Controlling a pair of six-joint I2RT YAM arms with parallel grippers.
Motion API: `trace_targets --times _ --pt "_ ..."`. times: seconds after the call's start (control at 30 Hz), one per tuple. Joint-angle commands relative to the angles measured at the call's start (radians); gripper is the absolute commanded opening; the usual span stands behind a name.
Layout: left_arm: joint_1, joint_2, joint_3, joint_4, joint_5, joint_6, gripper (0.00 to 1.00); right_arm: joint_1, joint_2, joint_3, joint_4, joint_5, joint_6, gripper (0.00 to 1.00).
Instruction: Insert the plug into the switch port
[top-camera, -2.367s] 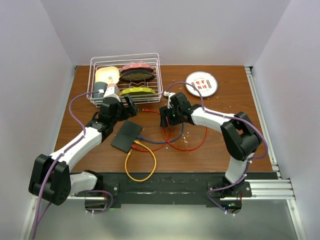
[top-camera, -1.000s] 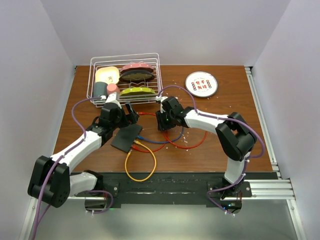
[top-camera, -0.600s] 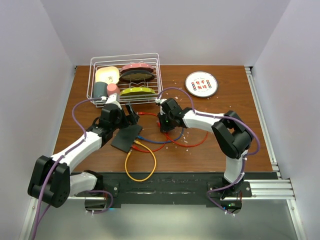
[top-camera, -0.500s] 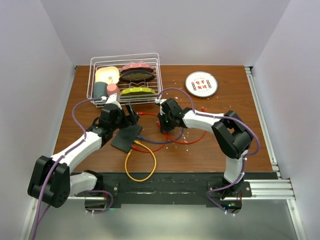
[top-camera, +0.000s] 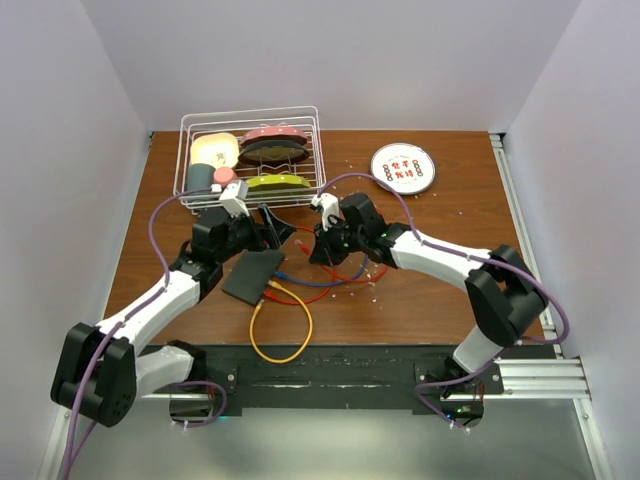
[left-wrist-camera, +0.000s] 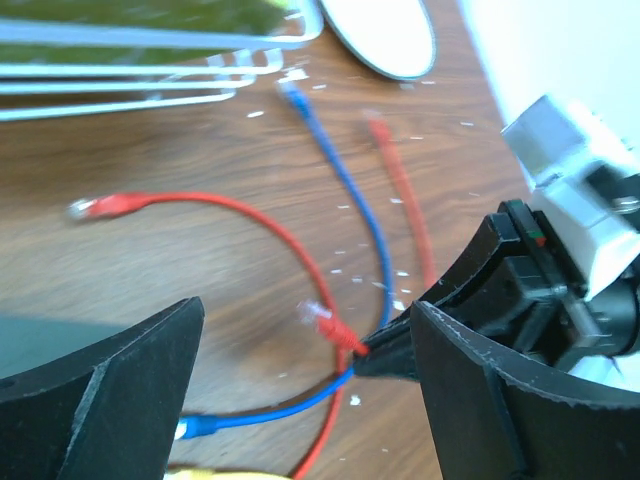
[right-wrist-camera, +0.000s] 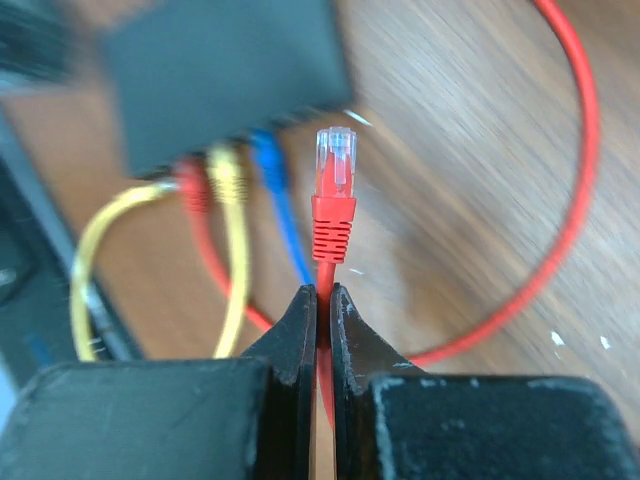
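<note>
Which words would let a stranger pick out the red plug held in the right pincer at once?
On the brown table, find the flat black box between the two arms. Just right of it, the right pincer pinches a red cable below its plug. Unlike the red end lying loose on the wood, this clear-tipped plug is held, pointing past the box.

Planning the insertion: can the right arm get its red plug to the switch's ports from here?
Probably yes. The right claw holds the red plug aimed past the switch, nothing lying between. Three ports hold cables; whether there is a free one, I cannot tell.
</note>
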Motion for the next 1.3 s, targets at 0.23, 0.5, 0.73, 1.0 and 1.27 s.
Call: trace_targets --times 0.23,0.5,0.73,1.0,1.27 --pt "0.009 0.024 -0.019 0.267 0.277 0.012 0.77 0.002 -0.112 0.018 0.125 -0.218 -0.025 0.00" --pt "0.009 0.075 -0.039 0.332 0.308 -0.034 0.65 0.002 -0.149 0.024 0.117 -0.199 -0.017 0.00" --pt "0.007 0.093 -0.041 0.333 0.300 -0.037 0.59 0.000 -0.180 0.024 0.117 -0.185 -0.014 0.00" --pt "0.007 0.106 -0.055 0.430 0.352 -0.094 0.00 0.002 -0.157 0.024 0.120 -0.171 -0.006 0.01" --pt "0.006 0.079 -0.065 0.419 0.343 -0.089 0.00 0.002 -0.175 0.029 0.174 -0.126 0.031 0.58"
